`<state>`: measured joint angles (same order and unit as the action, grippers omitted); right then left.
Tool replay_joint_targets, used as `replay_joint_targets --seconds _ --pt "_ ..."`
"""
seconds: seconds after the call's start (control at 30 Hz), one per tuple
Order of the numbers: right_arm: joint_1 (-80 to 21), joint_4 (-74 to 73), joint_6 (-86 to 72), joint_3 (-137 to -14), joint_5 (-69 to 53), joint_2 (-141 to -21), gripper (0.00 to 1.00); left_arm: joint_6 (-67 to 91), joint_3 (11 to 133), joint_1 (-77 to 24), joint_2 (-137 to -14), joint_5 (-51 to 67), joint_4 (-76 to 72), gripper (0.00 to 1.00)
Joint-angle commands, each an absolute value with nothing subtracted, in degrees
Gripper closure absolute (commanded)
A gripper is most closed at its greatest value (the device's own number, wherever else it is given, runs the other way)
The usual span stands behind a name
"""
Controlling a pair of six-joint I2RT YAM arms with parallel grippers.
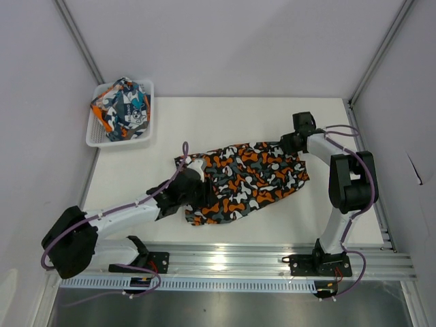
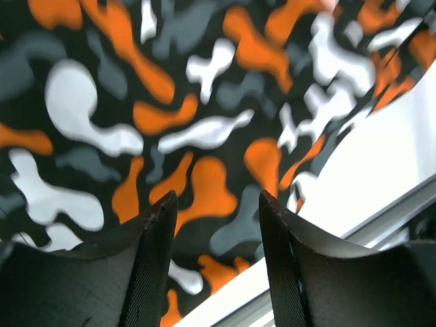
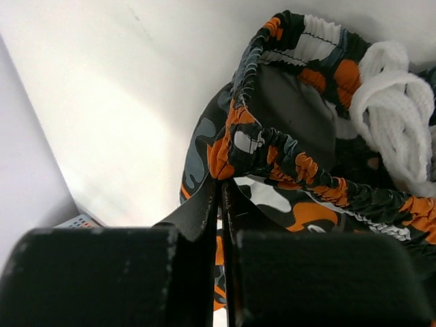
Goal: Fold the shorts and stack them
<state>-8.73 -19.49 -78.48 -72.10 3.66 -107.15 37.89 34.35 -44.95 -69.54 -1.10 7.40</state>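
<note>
The camouflage shorts [image 1: 252, 178] lie spread on the white table [image 1: 225, 122], waistband to the right. My right gripper [image 1: 286, 144] is shut on the elastic waistband corner [image 3: 228, 153], the fabric pinched between its fingertips [image 3: 221, 182]. The white drawstring [image 3: 395, 102] is bunched beside the waistband. My left gripper [image 1: 197, 191] hovers over the shorts' left end, open, with the print [image 2: 204, 129] showing between its fingers [image 2: 216, 199] and nothing gripped. The teal-blue printed shorts [image 1: 124, 105] sit bundled in the basket.
A white mesh basket [image 1: 119, 143] stands at the back left corner of the table. An aluminium rail [image 1: 238, 259] runs along the near edge. Grey walls close in both sides and the back.
</note>
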Motion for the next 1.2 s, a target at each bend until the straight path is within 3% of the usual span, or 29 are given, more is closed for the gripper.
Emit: replay_joint_targets --seconds 0.0,0.3,1.03,1.1,1.17 --pt "-8.44 -19.42 -80.16 -75.41 4.57 -106.08 1.00 42.88 28.06 -47.02 -67.15 -0.53 0.36 0.46" --pt "-8.35 -18.55 -80.68 -76.90 4.22 -107.66 1.00 47.81 19.25 -52.29 -68.19 -1.05 -8.96 0.48" --pt "-6.94 -17.68 -79.37 -95.00 3.26 -122.86 1.00 53.88 22.32 -71.54 -87.10 -8.08 -13.18 0.50" --pt "-6.68 -16.53 -78.67 -96.15 1.41 -125.15 0.93 54.05 22.76 -72.07 -87.62 -8.17 -12.92 0.50" --pt "-6.16 -14.42 -77.44 -96.68 0.70 -126.55 0.78 54.14 23.11 -72.51 -87.63 -8.70 -12.04 0.50"
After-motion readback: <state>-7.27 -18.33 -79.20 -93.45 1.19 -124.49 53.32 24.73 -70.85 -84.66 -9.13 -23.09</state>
